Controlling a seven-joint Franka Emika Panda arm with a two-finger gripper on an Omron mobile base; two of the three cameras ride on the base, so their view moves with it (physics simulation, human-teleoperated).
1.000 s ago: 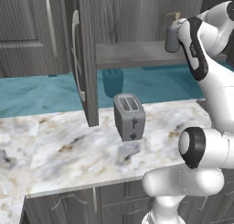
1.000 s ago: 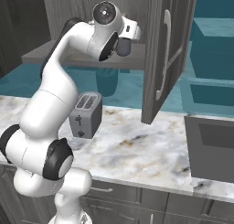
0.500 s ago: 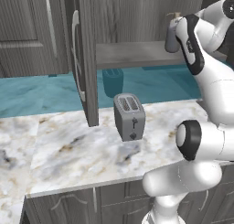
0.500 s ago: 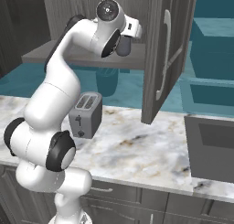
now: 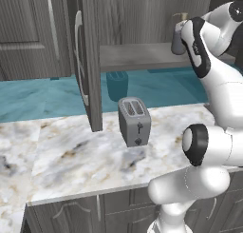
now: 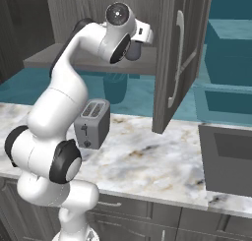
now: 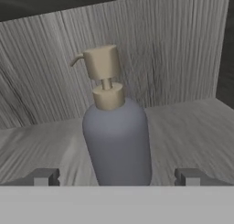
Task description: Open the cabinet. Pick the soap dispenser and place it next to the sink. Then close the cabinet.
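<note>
Soap dispenser, a small grey-blue bottle with a brass-coloured pump spout, stands upright right in front of my fingers, which are spread as wide as they go with one tip on either side of it and no contact that I can see. It sits on the dark grey wood-grain shelf of the tall wall cabinet, near the back panel. Both panelled doors with long silver bar handles hang open. Below, on the white-and-brown marble table, a grey two-slot toaster stands upright. To the right, the dark grey rectangular sink is set into that table.
</note>
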